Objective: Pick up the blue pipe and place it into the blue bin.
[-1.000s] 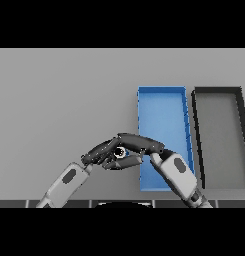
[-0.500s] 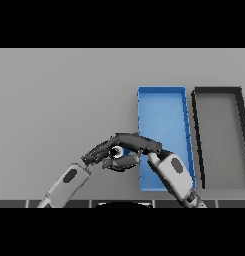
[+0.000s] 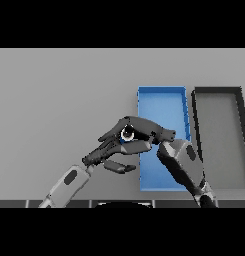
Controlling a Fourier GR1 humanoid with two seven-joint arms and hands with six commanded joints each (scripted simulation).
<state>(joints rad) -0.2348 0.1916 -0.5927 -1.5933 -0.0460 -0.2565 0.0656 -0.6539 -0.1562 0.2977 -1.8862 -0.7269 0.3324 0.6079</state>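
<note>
Both hands meet over the blue pipe (image 3: 127, 134), just left of the blue bin (image 3: 162, 102).

From where I stand, the right hand (image 3: 141, 131) reaches in from five o'clock with its fingers curled round the pipe; only the pipe's round open end and a sliver of blue show between them. The left hand (image 3: 106, 150) comes up from seven o'clock, fingers fairly straight and spread, thumb jutting toward three o'clock, its fingertips touching the right hand. The pipe sits at about nine o'clock from the bin's middle, beside its left wall. A dark grey bin (image 3: 217, 92) stands just beside the blue one, at its three o'clock, on the grey table (image 3: 59, 95).
</note>
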